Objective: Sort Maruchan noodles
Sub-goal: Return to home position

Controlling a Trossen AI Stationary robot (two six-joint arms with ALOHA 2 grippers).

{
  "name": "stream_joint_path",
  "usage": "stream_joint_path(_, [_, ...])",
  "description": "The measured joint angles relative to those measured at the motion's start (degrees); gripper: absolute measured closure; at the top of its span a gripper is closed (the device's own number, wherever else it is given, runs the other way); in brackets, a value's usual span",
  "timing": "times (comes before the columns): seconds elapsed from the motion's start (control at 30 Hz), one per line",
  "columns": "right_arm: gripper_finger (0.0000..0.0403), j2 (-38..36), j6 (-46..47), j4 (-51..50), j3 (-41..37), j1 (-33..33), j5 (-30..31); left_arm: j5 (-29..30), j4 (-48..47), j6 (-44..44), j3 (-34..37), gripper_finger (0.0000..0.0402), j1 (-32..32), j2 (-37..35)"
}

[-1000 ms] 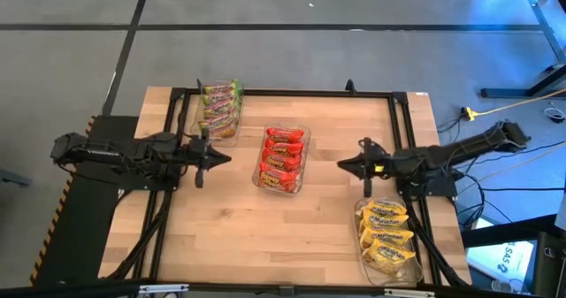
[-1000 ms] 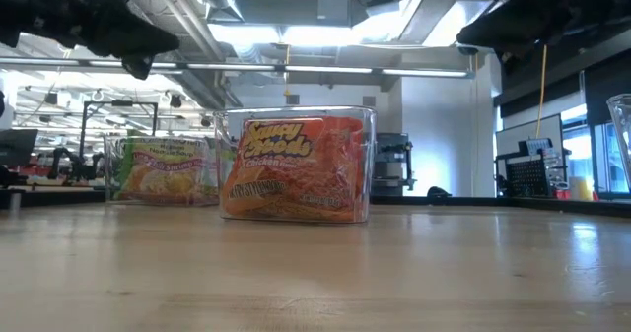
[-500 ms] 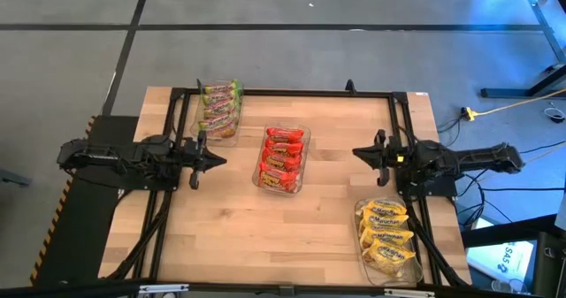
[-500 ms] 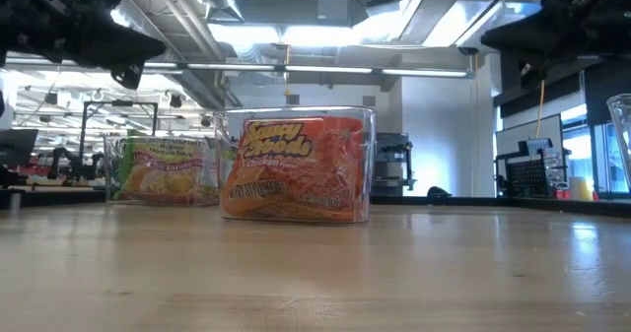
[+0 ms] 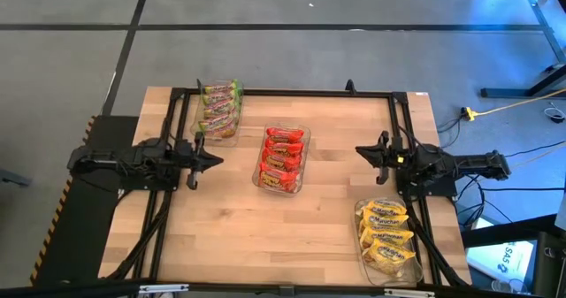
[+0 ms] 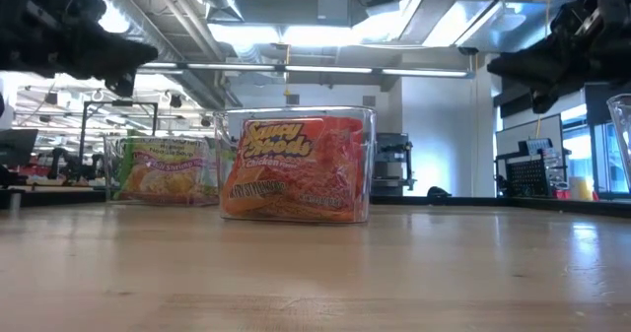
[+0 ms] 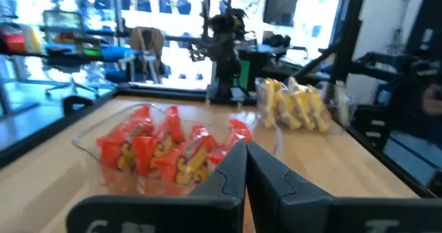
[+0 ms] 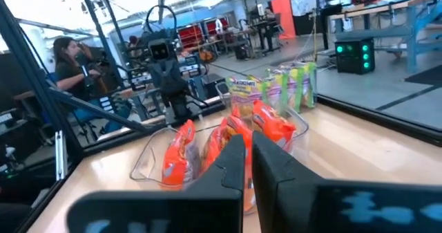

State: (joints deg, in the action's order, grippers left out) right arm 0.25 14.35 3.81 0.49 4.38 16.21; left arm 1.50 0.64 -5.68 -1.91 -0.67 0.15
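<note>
The green packets [image 5: 219,109] stood in a row on their edges inside a clear tray [image 5: 197,132] at the far left corner of the table [image 5: 327,236]. The red packets [image 5: 282,159] filled a second tray [image 5: 305,179] near the middle, leaning on each other, with printed labels facing outward. The yellow packets [image 5: 387,234] lay overlapped in a third tray [image 5: 361,211] at the near right edge, well apart from the red ones.

Robotics lab, open-plan. Exposed ceiling ducts [image 6: 229,5] and strip lights [image 6: 296,69] across top of low view. Grey taped floor [image 5: 265,6]. Yellow cable [image 5: 471,114] trailing at right. Wooden counter [image 5: 292,227] on black frame. Seated person [image 8: 66,61] at workstation, upper left of right wrist view.
</note>
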Motion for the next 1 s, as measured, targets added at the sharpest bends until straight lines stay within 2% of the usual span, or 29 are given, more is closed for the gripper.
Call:
stream_joint_path(0.3, [0.0401,0.3,-1.3,-0.3,0.0,0.1,-0.6,0.9,0.4,2.0,1.5,0.0400,0.0,0.0])
stream_joint_path(0.67, [0.0401,0.4,-1.3,-0.4,0.0,0.1,-0.6,0.9,0.3,2.4,1.5,0.0382,0.0,0.6])
stream_joint_path(1.0, [0.0401,0.4,-2.7,-0.5,0.0,0.1,-0.8,0.8,0.3,2.3,1.5,0.0391,0.0,0.6])
